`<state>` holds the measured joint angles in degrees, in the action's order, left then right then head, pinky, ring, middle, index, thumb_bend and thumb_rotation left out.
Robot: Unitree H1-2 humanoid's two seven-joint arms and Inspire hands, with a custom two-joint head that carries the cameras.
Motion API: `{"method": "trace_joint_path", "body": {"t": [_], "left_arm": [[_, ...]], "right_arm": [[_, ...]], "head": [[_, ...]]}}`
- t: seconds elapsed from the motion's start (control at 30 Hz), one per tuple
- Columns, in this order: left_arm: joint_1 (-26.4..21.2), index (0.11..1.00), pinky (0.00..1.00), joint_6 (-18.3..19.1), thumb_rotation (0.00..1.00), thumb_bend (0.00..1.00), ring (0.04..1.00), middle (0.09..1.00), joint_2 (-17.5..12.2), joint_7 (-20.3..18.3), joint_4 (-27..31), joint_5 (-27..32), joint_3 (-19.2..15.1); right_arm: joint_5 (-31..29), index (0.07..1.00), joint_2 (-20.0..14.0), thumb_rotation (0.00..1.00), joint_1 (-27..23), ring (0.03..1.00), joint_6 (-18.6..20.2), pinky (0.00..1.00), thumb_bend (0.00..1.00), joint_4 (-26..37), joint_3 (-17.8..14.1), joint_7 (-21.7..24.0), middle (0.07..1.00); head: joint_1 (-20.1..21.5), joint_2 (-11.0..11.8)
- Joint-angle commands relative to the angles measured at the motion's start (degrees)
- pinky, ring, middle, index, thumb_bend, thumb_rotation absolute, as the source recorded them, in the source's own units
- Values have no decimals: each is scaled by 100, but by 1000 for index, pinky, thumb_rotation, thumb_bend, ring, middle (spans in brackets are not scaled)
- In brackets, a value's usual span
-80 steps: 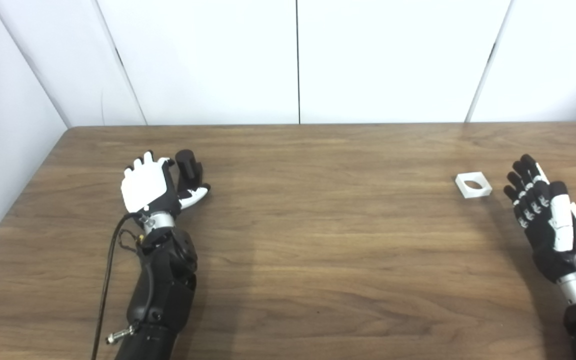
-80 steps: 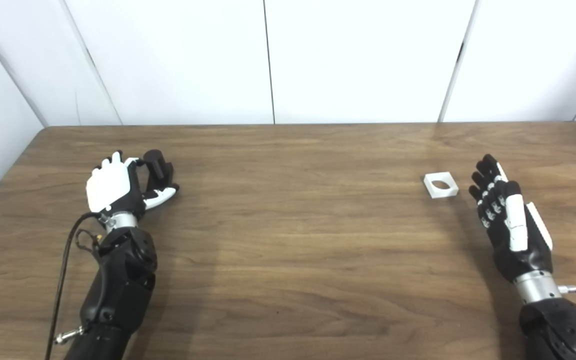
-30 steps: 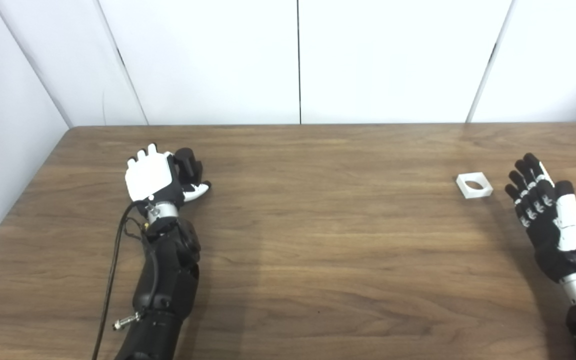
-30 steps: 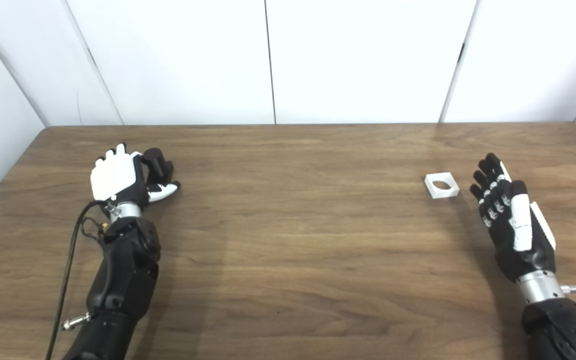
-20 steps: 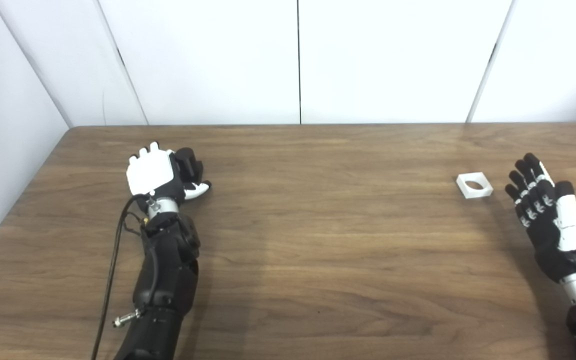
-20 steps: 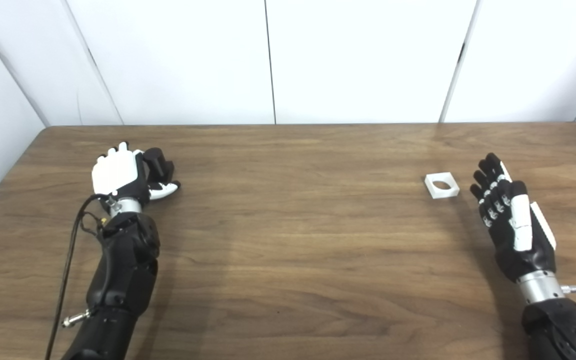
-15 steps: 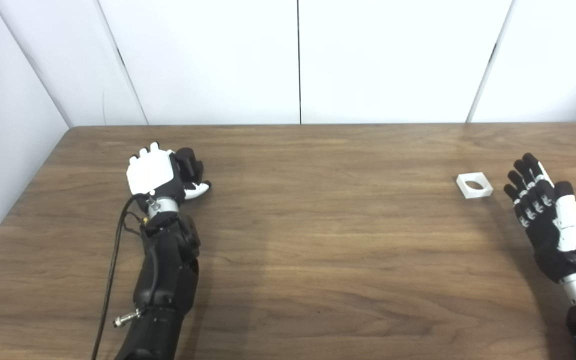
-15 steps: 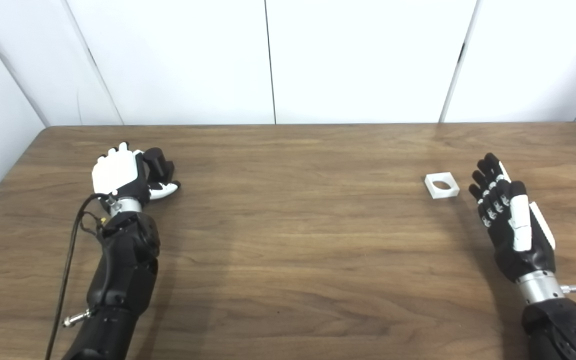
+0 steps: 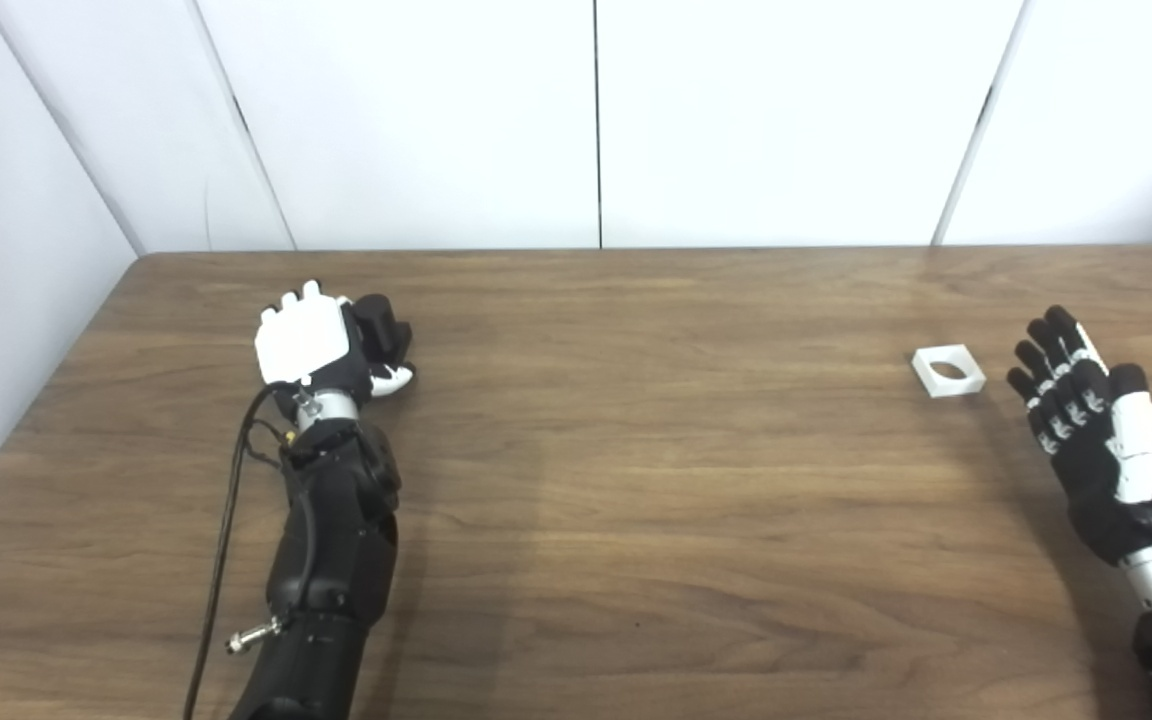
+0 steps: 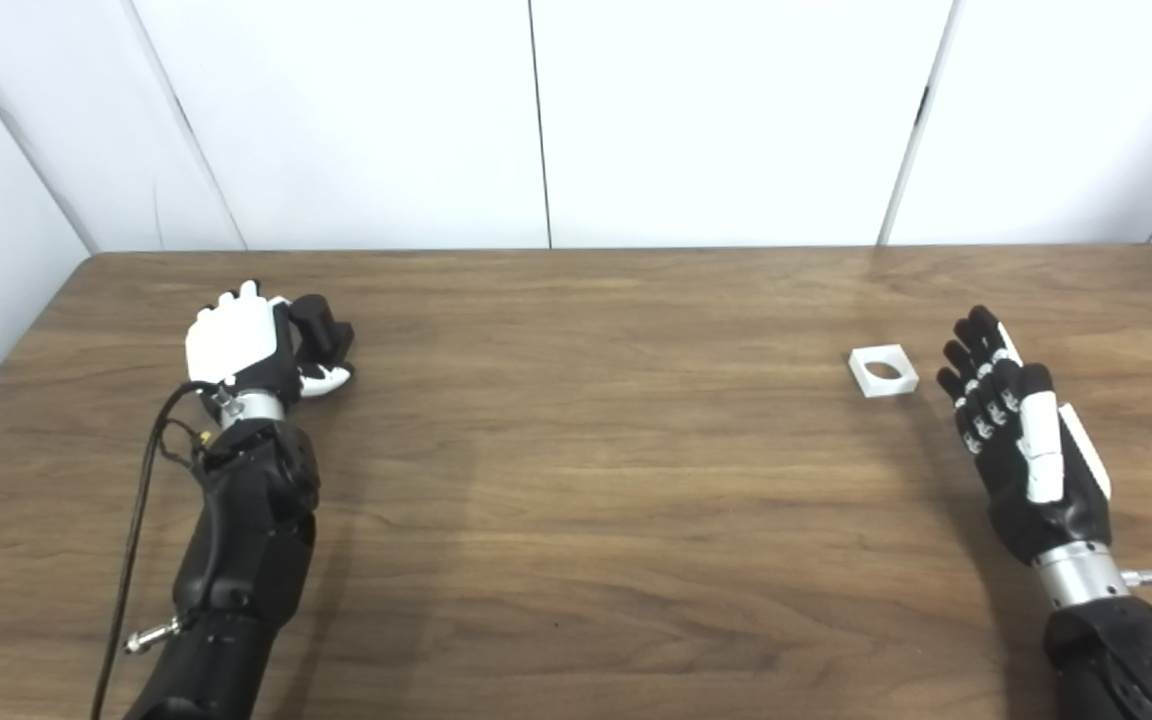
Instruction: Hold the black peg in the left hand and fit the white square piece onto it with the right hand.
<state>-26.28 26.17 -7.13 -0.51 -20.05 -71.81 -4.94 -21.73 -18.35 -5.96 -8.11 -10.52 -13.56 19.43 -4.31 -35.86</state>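
Observation:
The black peg (image 9: 383, 325) stands on the wooden table (image 9: 636, 450) at the left, leaning slightly. My left hand (image 9: 308, 345) is wrapped round it from the left: the fingers curl behind the peg and the thumb presses in at its front, so the hand is shut on it. The white back of the hand hides the fingers' contact. The white square piece (image 9: 948, 370), with a round hole, lies flat on the table at the right. My right hand (image 9: 1096, 430) hovers just right of it, open, a small gap from the piece.
White wall panels stand behind the table's far edge (image 9: 596, 250). A black cable (image 9: 226, 520) hangs along the left forearm. Bare wood lies between the two hands.
The left hand has curled tighter round the black peg and its thumb has drawn in; the peg now leans a little. The right hand and the white square piece have stayed put.

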Motion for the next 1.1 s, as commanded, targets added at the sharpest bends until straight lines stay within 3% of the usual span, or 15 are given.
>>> {"method": "trace_joint_path", "body": {"t": [0.0, 0.37, 0.4, 0.43, 0.5, 1.07], "left_arm": [[-125, 671, 1000, 74, 191, 767, 1000, 996, -80, -37, 126, -103, -49], [-68, 553, 1000, 73, 94, 793, 1000, 974, -79, 156, 197, 187, 6], [-62, 521, 1000, 74, 79, 662, 1000, 974, -85, 181, 200, 220, 19], [-54, 505, 1000, 74, 71, 595, 1000, 974, -97, 180, 202, 240, 34], [-45, 492, 1000, 74, 65, 534, 1000, 975, -115, 188, 195, 260, 53], [32, 489, 1000, 73, 58, 524, 1000, 986, -193, 260, 275, 704, 180]], "right_arm": [[-58, 1000, 338, 976, 647, 1000, -78, 1000, 647, -662, 86, 75, 1000], [-65, 1000, 315, 976, 660, 1000, -55, 1000, 643, -657, 85, 76, 1000], [-63, 1000, 313, 975, 660, 1000, -52, 1000, 646, -657, 86, 75, 1000], [-51, 1000, 307, 975, 659, 1000, -37, 1000, 648, -648, 95, 72, 1000], [-46, 1000, 298, 995, 659, 1000, -10, 1000, 627, -631, 107, 75, 1000], [18, 1000, 296, 987, 624, 1000, 27, 1000, 631, -605, 132, 38, 1000]], "head": [[4, 0], [3, -1], [3, -1], [2, -3], [0, -5], [22, -34]]}}
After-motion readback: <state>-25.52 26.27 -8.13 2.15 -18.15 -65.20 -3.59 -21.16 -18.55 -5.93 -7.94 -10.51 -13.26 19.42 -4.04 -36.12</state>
